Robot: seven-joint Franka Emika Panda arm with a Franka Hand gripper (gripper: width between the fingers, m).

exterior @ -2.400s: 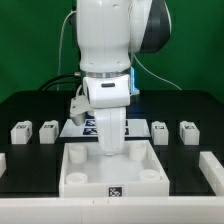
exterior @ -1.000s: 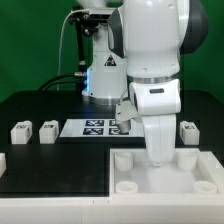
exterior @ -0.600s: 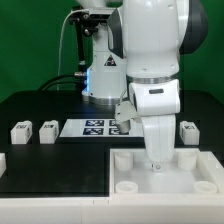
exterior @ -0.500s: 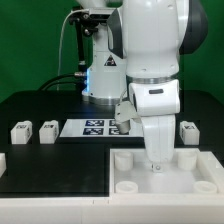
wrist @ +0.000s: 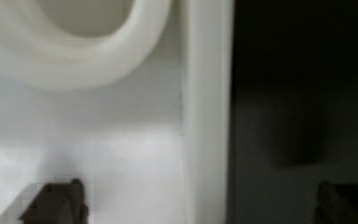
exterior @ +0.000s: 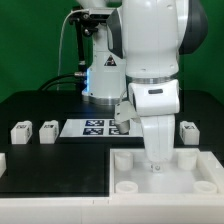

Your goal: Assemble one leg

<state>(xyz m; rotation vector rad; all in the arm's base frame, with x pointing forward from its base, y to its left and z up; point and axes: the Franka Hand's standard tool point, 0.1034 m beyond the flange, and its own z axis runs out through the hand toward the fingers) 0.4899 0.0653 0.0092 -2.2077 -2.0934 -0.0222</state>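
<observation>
Three legs show in the exterior view: two at the left [exterior: 20, 131] [exterior: 47, 130] and one at the right [exterior: 187, 131]. They are small white blocks standing on the black table. My gripper [exterior: 155, 163] is lowered onto the large white tray-shaped panel [exterior: 135, 184] at the front right. In the wrist view my gripper [wrist: 197, 203] is open, with one dark fingertip [wrist: 51, 200] over the panel and the other over the black table. The fingers stand astride the panel's wall [wrist: 202, 100] without touching it. A round corner hole [wrist: 69, 30] lies just ahead. I hold no leg.
The marker board [exterior: 93, 127] lies behind the panel, between the legs. A white piece [exterior: 2, 160] sits at the exterior view's left edge. The arm's base and cables stand at the back. The arm hides the table right behind it.
Since 2.4 s ago the arm and the white panel have moved from the middle to the exterior view's right. Over the last second nothing has visibly moved.
</observation>
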